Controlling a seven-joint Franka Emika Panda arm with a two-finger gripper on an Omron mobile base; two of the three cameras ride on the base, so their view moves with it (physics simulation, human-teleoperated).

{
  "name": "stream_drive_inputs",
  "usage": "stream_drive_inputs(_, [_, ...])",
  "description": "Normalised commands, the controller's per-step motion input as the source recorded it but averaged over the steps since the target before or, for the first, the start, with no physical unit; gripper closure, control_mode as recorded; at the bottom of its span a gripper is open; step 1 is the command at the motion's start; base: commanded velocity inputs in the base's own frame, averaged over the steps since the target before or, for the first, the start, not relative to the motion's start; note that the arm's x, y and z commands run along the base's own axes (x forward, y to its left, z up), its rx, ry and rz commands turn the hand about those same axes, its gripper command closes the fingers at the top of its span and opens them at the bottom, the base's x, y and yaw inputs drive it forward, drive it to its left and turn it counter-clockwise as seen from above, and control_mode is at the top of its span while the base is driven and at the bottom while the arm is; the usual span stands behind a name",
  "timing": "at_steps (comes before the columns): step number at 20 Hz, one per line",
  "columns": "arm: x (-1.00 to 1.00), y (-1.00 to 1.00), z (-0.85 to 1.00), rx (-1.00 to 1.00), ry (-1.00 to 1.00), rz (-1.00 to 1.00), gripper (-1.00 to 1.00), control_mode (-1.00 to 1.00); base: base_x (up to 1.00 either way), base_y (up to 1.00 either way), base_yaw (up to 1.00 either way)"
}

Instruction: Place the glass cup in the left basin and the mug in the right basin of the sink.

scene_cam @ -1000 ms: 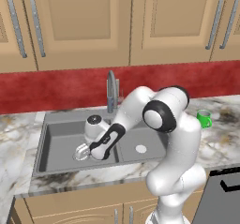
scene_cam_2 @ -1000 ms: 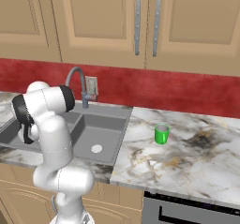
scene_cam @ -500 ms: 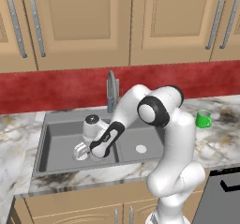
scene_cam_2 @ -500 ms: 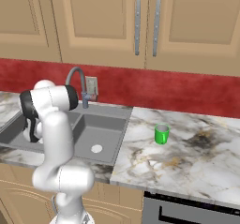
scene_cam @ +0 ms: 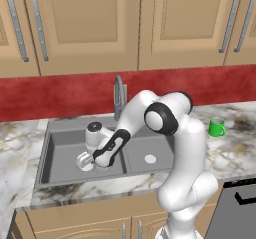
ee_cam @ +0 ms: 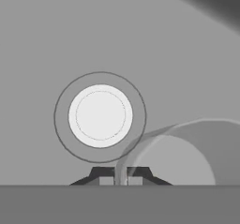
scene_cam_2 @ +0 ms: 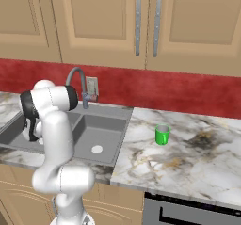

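Your gripper [scene_cam: 89, 161] is down inside the left basin [scene_cam: 62, 153], its jaws pinched narrow on the rim of the glass cup [ee_cam: 183, 155], which shows in the hand view as a clear curved wall just beside the fingertips [ee_cam: 105, 180]. Close past the cup in that view lies the basin's round pale drain [ee_cam: 100, 116]. You have one glass cup, held low in the left basin, and one green mug [scene_cam_2: 162, 134], standing upright on the marble counter [scene_cam_2: 188, 158] well to the right of the sink [scene_cam_2: 101, 134]. The sink has two dark grey bowls; the right basin [scene_cam: 150, 150] holds just its own pale drain [scene_cam: 150, 159]. One curved grey faucet [scene_cam: 119, 95] rises behind the divider. Beyond it runs a red backsplash [scene_cam: 65, 93], and above that, tan wooden cabinets [scene_cam: 100, 25] with long metal handles.
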Motion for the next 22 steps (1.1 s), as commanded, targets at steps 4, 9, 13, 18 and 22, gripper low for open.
stream_drive_inputs(4, [0.00,-0.01,-0.26,-0.02,0.05,-0.02,-1.00,-1.00,0.00,0.00,0.00])
stream_drive_inputs(9, [0.00,-0.05,-0.12,-0.01,0.01,-0.09,-1.00,-1.00,0.00,0.00,0.00])
stream_drive_inputs(13, [-0.07,-0.07,0.01,0.00,-0.02,-0.03,-1.00,-1.00,0.00,0.00,0.00])
stream_drive_inputs(18, [-0.26,-0.04,0.12,0.00,-0.02,-0.03,-1.00,-1.00,0.00,0.00,0.00])
stream_drive_inputs(22, [-0.34,-0.02,0.21,0.00,0.00,-0.06,-1.00,-1.00,0.00,0.00,0.00])
